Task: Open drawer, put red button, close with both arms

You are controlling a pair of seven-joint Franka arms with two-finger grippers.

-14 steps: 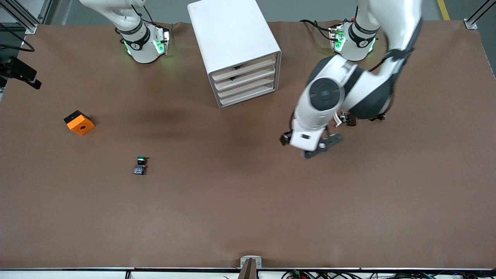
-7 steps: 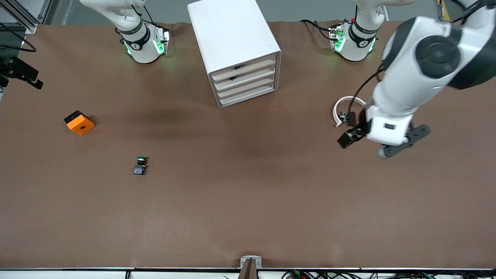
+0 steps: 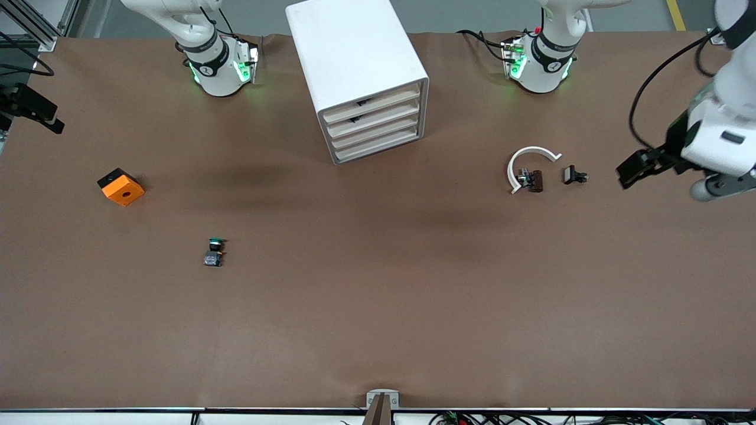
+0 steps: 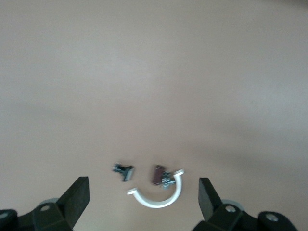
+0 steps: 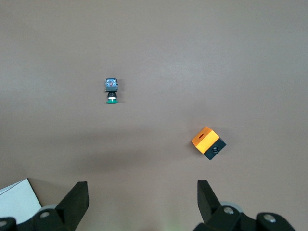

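Observation:
The white cabinet (image 3: 354, 71) stands between the arm bases, and all its drawers (image 3: 373, 127) are pushed in. No red button shows in any view. My left gripper (image 3: 716, 186) hangs in the air at the left arm's end of the table; in the left wrist view (image 4: 143, 193) it is open and empty, above small parts on the table. My right gripper (image 5: 143, 195) is open and empty, high over the table; it is at the left edge of the front view. A corner of the cabinet (image 5: 17, 199) shows in the right wrist view.
A green-capped button (image 3: 214, 251) (image 5: 111, 90) and an orange block (image 3: 120, 186) (image 5: 208, 143) lie toward the right arm's end. A white curved piece (image 3: 527, 160) (image 4: 156, 197), a small brown part (image 3: 534, 180) and a small black part (image 3: 573, 175) lie toward the left arm's end.
My left arm has swung from beside the cabinet's front toward the left arm's end of the table, uncovering the curved piece and the small parts. Nothing else moved.

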